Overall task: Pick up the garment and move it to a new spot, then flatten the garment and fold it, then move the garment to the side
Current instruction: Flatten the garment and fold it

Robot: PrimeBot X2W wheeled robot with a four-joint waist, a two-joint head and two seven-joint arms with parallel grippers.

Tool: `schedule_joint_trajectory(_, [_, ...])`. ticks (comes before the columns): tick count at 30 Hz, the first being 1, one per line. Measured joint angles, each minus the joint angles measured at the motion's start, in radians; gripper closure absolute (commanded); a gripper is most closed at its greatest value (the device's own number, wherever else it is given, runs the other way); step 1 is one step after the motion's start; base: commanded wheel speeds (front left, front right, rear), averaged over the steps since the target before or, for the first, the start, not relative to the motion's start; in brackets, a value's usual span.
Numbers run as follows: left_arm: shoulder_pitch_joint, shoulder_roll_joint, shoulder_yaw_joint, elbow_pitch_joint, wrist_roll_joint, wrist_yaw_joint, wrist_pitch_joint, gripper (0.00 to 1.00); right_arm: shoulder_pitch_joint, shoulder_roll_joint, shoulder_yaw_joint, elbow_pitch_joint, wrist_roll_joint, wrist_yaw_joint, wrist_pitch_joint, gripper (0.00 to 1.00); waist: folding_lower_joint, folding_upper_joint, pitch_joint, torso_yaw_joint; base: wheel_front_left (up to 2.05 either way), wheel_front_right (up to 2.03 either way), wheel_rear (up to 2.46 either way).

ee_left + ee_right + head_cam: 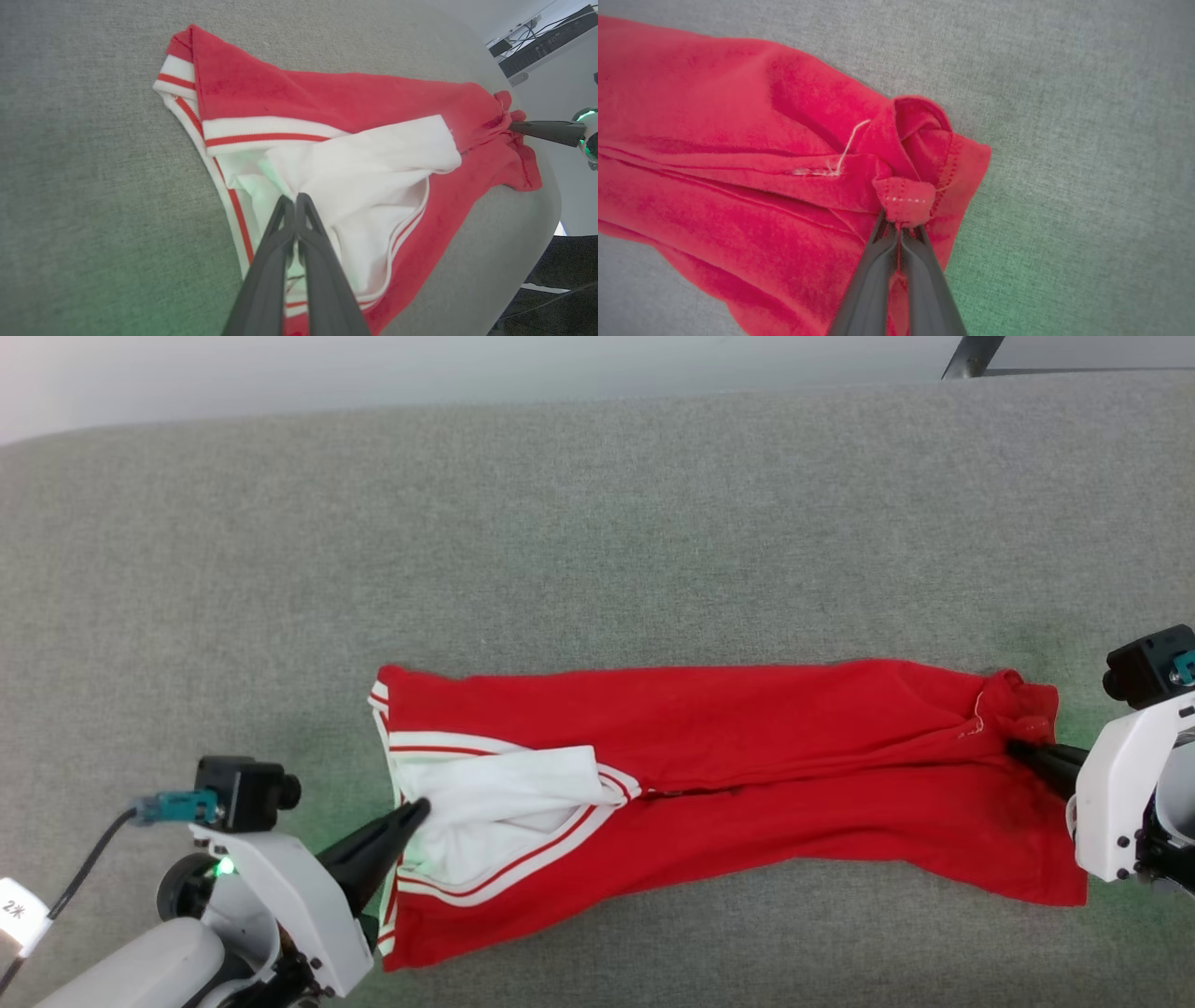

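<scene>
A: While the small red T-shirt [747,747] with white, stripe-trimmed sleeves lies in a long band on the grey cloth-covered tabletop [597,523], which way does it run?

B: Left to right, towards the near edge. The left claw [418,807] is pinched on white sleeve cloth at its left end; the right claw [1018,747] grips the red hem at its right end. The next fold likely goes end to end.

The left gripper [422,805] and right gripper [1013,745] have long dark grey tapered fingers [280,261] on glossy white shells [289,896], the right one dotted with black screws [1124,841]. Each wrist bears a black camera [245,791] with a teal plug [173,807]. The left adds a dark cable [89,868], a green light [224,867] and a white tag [17,910] marked "2".
</scene>
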Motion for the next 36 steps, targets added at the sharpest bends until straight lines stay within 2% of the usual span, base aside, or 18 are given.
schedule_joint_trajectory(1, [-0.001, -0.003, 0.001, 0.007, 0.001, 0.0, -0.004, 0.17, 0.0, 0.004, -0.004, 0.001, -0.006, 0.0, -0.003, 0.1, 0.0, 0.0, -0.001, 0.0, 0.0, 0.0, 0.0])
schedule_joint_trajectory(2, [-0.001, -0.007, 0.002, 0.013, 0.001, 0.002, -0.011, 0.0, 0.001, 0.009, -0.008, 0.002, -0.011, 0.0, -0.009, 0.0, 0.0, 0.0, -0.003, 0.0, 0.0, 0.0, 0.0])
schedule_joint_trajectory(7, [0.006, -0.024, 0.016, 0.028, 0.007, 0.019, -0.058, 0.0, 0.024, 0.02, -0.036, -0.015, -0.008, 0.0, -0.029, 0.0, 0.0, 0.0, -0.026, 0.002, 0.0, 0.0, 0.0])
schedule_joint_trajectory(14, [0.076, -0.051, 0.046, 0.024, -0.012, 0.068, -0.16, 0.0, 0.081, 0.005, -0.103, -0.041, 0.034, 0.0, -0.015, 0.0, 0.0, 0.0, -0.073, 0.01, 0.0, 0.0, 0.0])
schedule_joint_trajectory(19, [0.15, -0.109, 0.07, 0.022, -0.012, 0.105, -0.209, 0.0, 0.149, -0.008, -0.167, -0.022, 0.053, 0.0, 0.008, 0.0, 0.0, 0.0, -0.107, 0.024, 0.0, 0.0, 0.0])
schedule_joint_trajectory(23, [0.223, -0.182, 0.114, 0.033, 0.002, 0.124, -0.224, 0.0, 0.21, -0.008, -0.212, -0.003, 0.062, 0.0, 0.046, 0.0, 0.0, 0.0, -0.13, 0.044, 0.0, 0.0, 0.0])
schedule_joint_trajectory(31, [0.38, -0.349, 0.308, 0.078, 0.214, 0.145, -0.225, 0.0, 0.284, 0.032, -0.299, 0.041, 0.048, 0.0, 0.104, 0.0, 0.0, 0.0, -0.162, 0.096, 0.0, 0.0, 0.0])
schedule_joint_trajectory(36, [0.433, -0.411, 0.425, 0.081, 0.394, 0.15, -0.225, 0.0, 0.288, 0.07, -0.339, 0.078, 0.03, 0.0, 0.138, 0.0, 0.0, 0.0, -0.176, 0.124, 0.0, 0.0, 0.0])
